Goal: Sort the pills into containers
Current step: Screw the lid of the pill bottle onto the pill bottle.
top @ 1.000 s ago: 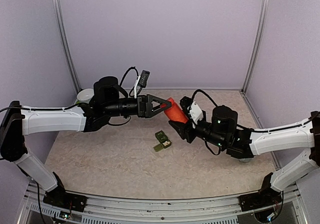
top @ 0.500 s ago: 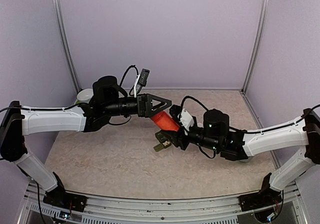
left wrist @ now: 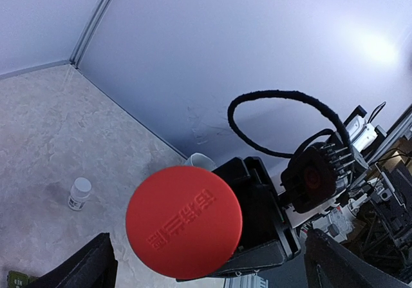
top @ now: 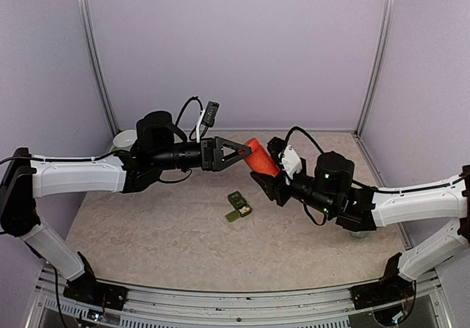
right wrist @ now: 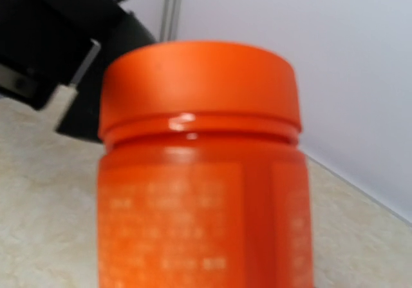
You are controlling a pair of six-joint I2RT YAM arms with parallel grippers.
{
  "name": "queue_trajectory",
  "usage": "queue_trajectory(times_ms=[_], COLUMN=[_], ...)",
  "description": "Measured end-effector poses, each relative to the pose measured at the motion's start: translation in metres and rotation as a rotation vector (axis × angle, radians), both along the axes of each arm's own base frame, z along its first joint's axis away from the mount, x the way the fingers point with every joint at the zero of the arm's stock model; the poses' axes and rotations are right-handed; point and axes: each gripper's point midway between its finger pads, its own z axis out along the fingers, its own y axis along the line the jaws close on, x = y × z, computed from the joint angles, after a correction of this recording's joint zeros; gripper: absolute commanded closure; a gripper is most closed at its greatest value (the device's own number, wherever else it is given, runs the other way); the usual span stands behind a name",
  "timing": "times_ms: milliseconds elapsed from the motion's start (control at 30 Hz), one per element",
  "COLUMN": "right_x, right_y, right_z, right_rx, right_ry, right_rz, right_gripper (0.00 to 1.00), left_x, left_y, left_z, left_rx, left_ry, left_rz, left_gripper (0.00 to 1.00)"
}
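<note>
My right gripper (top: 264, 177) is shut on an orange pill bottle (top: 258, 161) and holds it tilted above the table, its cap on. The cap points at my left gripper (top: 246, 152). In the left wrist view the round red-orange cap (left wrist: 183, 222) faces the camera between my wide-open left fingers (left wrist: 90, 268), with the black right gripper behind it. The bottle (right wrist: 199, 172) fills the right wrist view and hides the right fingers. The dark green strip of containers (top: 238, 205) lies on the table below the bottle, apart from both grippers.
A white bowl (top: 125, 139) stands at the back left behind the left arm. A small white bottle (left wrist: 80, 193) stands on the table to the right. A pale cup (left wrist: 201, 161) shows behind the cap. Walls close the back and both sides.
Half a second ago the right gripper held the bottle low, near the green strip. It has risen back to the left gripper's tips. The left arm has hardly moved.
</note>
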Motion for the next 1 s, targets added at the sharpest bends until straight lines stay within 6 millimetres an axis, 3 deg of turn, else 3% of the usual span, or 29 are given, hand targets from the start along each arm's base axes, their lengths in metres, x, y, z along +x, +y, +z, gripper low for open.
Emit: queue_trajectory(times_ms=[233, 733, 1000], right_x=[0.005, -0.011, -0.012], right_y=[0.004, 0.034, 0.031], right_z=[-0.015, -0.033, -0.035], right_rx=[-0.032, -0.076, -0.109], right_ry=[0.019, 0.038, 0.023], right_rz=[-0.008, 0.103, 0.099], right_gripper=[0.55, 0.55, 0.54], left_x=[0.001, 0.003, 0.004], left_y=[0.001, 0.0, 0.001], left_z=[-0.002, -0.002, -0.012], left_rx=[0.003, -0.005, 0.033], left_ry=[0.009, 0.009, 0.033], left_rz=[-0.003, 0.002, 0.014], left_gripper=[0.01, 0.01, 0.01])
